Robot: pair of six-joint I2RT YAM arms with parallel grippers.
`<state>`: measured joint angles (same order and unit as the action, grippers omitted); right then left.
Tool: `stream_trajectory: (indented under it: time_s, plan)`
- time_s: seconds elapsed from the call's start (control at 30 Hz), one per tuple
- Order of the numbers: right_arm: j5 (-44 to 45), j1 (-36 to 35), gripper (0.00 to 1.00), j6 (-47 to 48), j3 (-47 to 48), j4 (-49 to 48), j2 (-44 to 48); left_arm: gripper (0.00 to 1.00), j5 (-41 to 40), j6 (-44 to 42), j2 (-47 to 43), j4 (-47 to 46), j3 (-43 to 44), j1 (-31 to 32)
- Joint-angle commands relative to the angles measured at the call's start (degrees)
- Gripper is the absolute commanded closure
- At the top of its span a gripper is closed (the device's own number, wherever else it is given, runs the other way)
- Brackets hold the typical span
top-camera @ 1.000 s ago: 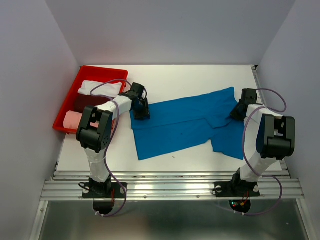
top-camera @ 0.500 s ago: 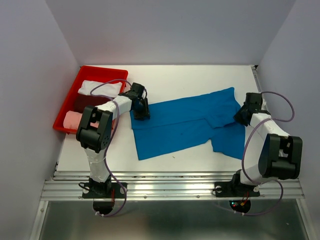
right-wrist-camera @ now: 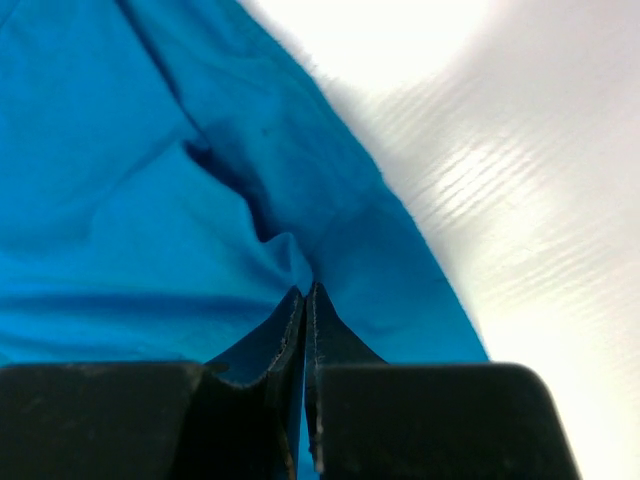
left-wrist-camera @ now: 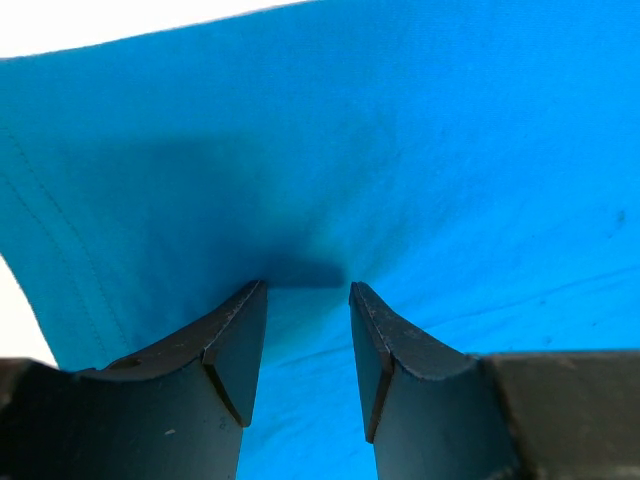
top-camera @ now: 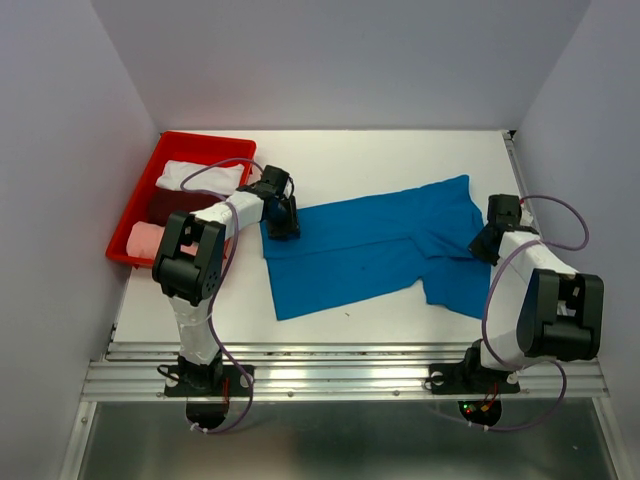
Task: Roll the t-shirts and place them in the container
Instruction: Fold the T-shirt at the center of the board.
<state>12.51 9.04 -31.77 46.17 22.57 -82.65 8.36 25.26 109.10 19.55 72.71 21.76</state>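
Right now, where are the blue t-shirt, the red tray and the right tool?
blue t-shirt (top-camera: 350, 255), top external view, middle of its spread body.
red tray (top-camera: 205, 137), top external view, its far rim.
right tool (right-wrist-camera: 305, 292), right wrist view, where its closed fingertips meet.

A white table (top-camera: 380, 160) bears a spread blue t-shirt (top-camera: 350, 255) and a red tray (top-camera: 200, 141).

We read no text, label, brand, number or sign in any view. The blue t-shirt (top-camera: 360, 250) is plain cloth, and the red tray (top-camera: 200, 137) carries no markings we can make out.
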Motion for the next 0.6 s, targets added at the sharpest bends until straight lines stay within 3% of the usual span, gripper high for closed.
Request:
stream_trajectory:
  time_s: [0.0,0.07,0.17,0.2,0.23,0.37,0.57]
  plan:
    - [6.12,0.37,0.96,-0.23,1.11,1.87,2.67,0.50,0.08,-1.26,-2.66,0.58,-0.55,0.30]
    - [5.68,0.37,0.95,-0.14,1.29,1.95,3.28,0.50,0.08,-1.26,-2.58,0.66,-0.37,0.30]
    - [5.50,0.37,0.75,-0.14,2.34,3.10,3.29,0.50,0.08,-1.26,-2.57,0.75,-0.11,0.30]
    - [5.68,0.37,0.55,-0.22,2.86,3.10,3.72,0.50,0.08,-1.26,-2.58,0.84,-0.02,0.30]
    - [5.77,0.37,0.54,-0.14,3.31,3.10,4.07,0.50,0.08,-1.17,-2.66,0.93,0.07,0.30]
    - [4.37,0.37,0.54,-0.22,6.02,2.49,4.26,0.50,-0.27,-1.17,-2.84,1.19,0.68,0.30]
    - [-3.61,0.37,0.78,-0.05,10.86,-3.57,-2.50,0.50,-0.54,-0.21,-1.96,1.19,1.73,0.30]
